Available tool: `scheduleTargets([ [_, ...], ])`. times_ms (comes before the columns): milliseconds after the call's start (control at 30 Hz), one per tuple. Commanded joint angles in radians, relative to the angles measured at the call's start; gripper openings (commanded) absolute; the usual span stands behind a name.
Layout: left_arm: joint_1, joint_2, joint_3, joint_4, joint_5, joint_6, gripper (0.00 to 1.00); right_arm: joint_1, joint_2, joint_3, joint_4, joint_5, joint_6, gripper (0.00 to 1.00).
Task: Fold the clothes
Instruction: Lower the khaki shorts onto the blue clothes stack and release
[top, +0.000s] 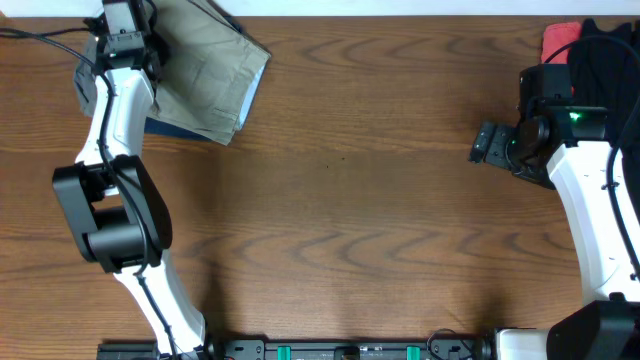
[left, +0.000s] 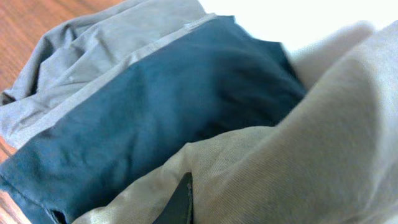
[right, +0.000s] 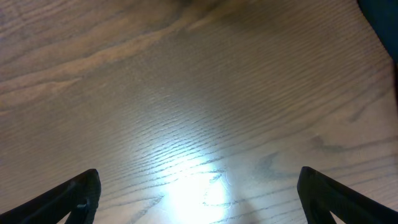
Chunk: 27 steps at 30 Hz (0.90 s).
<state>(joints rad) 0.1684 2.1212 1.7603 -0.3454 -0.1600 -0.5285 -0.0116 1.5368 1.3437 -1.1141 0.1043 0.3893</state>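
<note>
**Left.** My left pincer sits at the left edge of the khaki shorts. Its wrist view is filled with cloth, with one dark finger showing under a khaki fold, so I cannot tell whether it is spread or pinching. The shorts lie directly beneath and to the right of it. They form a loosely doubled, creased slab, and the long axis seems to run away from this pincer. They rest on a navy piece, with a grey piece beyond.

**Centre.** Wood-grain table.

**Right.** My right pincer hangs spread wide over the wood, well apart from the shorts. A red piece and a black piece lie behind it. I judge the left arm far nearer to the shorts.
</note>
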Motion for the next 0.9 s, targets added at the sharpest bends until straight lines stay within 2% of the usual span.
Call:
scheduleTargets([
  [0,0.032,0.021,0.026,0.011,-0.126,-0.045,0.06,-0.002,-0.007,0.002,-0.001,0.003,-0.009,0.99],
  [133,0.060,0.041,0.026,0.012,-0.214,-0.053,0.06,-0.002,-0.007,0.002,-0.001,0.003,-0.009,0.99],
  [267,0.091,0.051,0.023,0.012,-0.219,-0.053,0.07,-0.002,-0.007,0.002,-0.001,0.003,-0.009,0.99],
  [367,0.106,0.052,0.013,0.011,-0.219,-0.053,0.14,-0.002,-0.007,0.002,-0.001,0.003,-0.009,0.99],
  [400,0.108,0.052,0.010,0.010,-0.219,-0.053,0.26,-0.002,-0.007,0.002,-0.001,0.003,-0.009,0.99],
  [500,0.110,0.052,0.005,0.006,-0.219,-0.050,0.71,-0.002,-0.007,0.002,-0.001,0.003,-0.009,0.99],
  [533,0.110,0.052,0.005,0.003,-0.218,-0.041,0.75,-0.002,-0.007,0.002,-0.001,0.003,-0.009,0.99],
  [667,0.103,0.044,0.005,-0.031,-0.215,0.032,0.75,-0.002,-0.007,0.002,-0.001,0.003,-0.009,0.99],
  [867,0.075,-0.008,0.005,-0.076,-0.215,0.038,0.75,-0.002,-0.007,0.002,-0.001,0.003,-0.009,0.99],
])
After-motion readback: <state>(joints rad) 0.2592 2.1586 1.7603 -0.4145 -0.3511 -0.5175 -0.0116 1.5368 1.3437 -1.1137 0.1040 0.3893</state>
